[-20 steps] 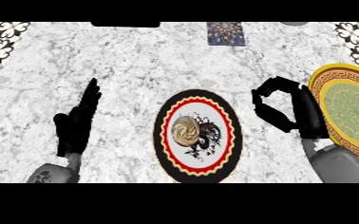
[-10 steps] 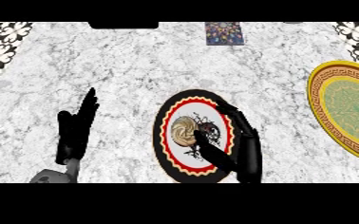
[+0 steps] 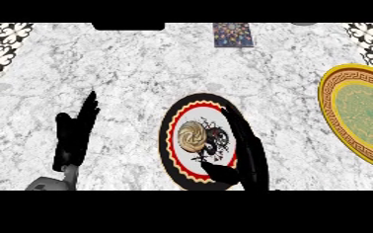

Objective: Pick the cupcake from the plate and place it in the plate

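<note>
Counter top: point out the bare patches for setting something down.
Bare marble spans from the left hand back to the patterned square, and between the black-rimmed plate and the yellow plate. Crowded: the right hand beside the cupcake.

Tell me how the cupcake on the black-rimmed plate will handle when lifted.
The cupcake looks small beside the right hand, so probably light. Its swirled top suggests soft frosting, likely to smear if squeezed. Round in outline, it might roll on the plate if tipped.
</note>
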Controlling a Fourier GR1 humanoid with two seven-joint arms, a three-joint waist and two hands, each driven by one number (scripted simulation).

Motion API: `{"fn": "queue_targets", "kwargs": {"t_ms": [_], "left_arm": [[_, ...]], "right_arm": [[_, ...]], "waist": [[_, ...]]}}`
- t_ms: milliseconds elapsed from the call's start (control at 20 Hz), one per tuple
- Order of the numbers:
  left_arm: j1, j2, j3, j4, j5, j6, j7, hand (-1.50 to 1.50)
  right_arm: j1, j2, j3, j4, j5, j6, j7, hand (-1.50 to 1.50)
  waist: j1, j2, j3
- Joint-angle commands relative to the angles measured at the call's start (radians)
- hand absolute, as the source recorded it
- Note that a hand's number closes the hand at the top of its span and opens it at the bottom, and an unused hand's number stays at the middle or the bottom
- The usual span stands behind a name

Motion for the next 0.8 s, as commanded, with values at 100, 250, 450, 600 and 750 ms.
{"fn": "queue_targets", "kwargs": {"t_ms": [100,250,450,600,750], "left_arm": [[-0.022,-0.006,0.003,-0.013,-0.02,0.022,0.026,0.0],[-0.007,0.0,0.008,-0.023,0.002,-0.007,0.04,0.0],[0.014,-0.02,-0.001,-0.025,-0.016,-0.002,0.009,0.0],[-0.031,-0.031,0.034,0.046,-0.032,-0.016,-0.016,0.0],[0.008,-0.05,0.008,-0.023,-0.063,-0.007,0.016,0.0]], "right_arm": [[-0.126,-0.04,0.027,-0.122,0.176,0.309,0.418,-1.5],[-0.2,0.0,0.022,-0.152,0.136,0.5,0.581,-1.5],[-0.231,0.066,0.051,-0.2,0.089,0.669,0.743,-1.5],[-0.217,0.094,0.028,-0.202,0.069,0.725,0.757,-1.5],[-0.268,0.105,-0.075,-0.14,0.03,0.799,0.724,-1.5]], "waist": [[-0.011,-0.005,-0.001],[0.004,0.001,0.001],[0.009,0.003,0.004],[0.002,0.007,0.005],[0.006,0.007,0.005]]}}
